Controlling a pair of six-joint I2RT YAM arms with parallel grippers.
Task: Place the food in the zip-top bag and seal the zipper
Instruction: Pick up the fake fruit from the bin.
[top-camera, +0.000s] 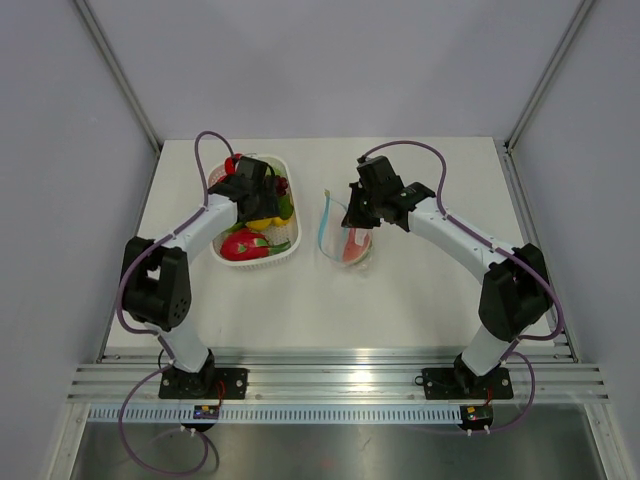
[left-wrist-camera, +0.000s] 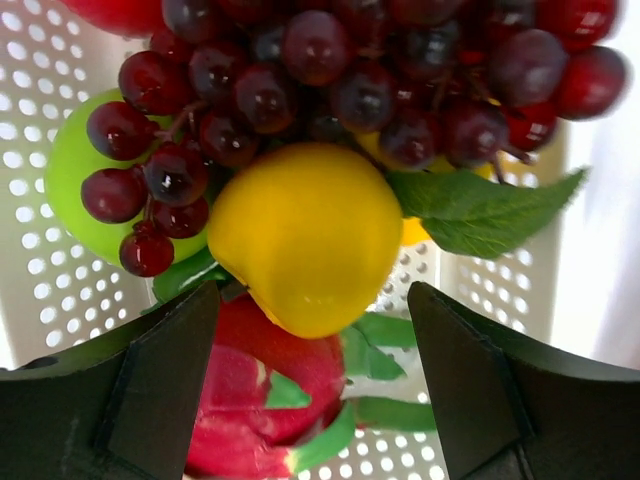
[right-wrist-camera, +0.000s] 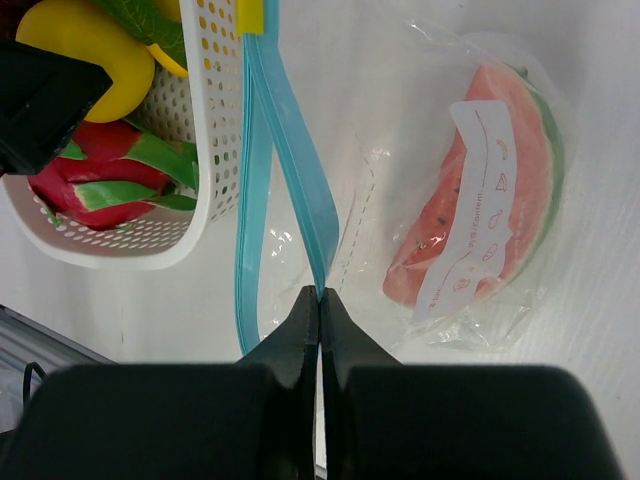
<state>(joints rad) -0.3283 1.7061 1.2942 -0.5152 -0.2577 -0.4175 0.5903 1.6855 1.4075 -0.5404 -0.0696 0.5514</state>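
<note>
The clear zip-top bag (right-wrist-camera: 400, 180) lies on the table with a red watermelon slice (right-wrist-camera: 490, 200) inside; it also shows in the top view (top-camera: 352, 243). Its teal zipper (right-wrist-camera: 290, 140) gapes open. My right gripper (right-wrist-camera: 320, 293) is shut on one zipper strip and holds the mouth open. My left gripper (left-wrist-camera: 312, 385) is open, its fingers either side of a yellow fruit (left-wrist-camera: 305, 235) in the white basket (top-camera: 290, 245). Around it lie dark purple grapes (left-wrist-camera: 330, 80), a green fruit (left-wrist-camera: 70, 170) and a red dragon fruit (left-wrist-camera: 260, 390).
The white slotted basket stands just left of the bag, its wall close to the zipper (right-wrist-camera: 215, 120). Grey side walls and metal rails frame the table; its front rail (top-camera: 330, 380) runs by the arm bases.
</note>
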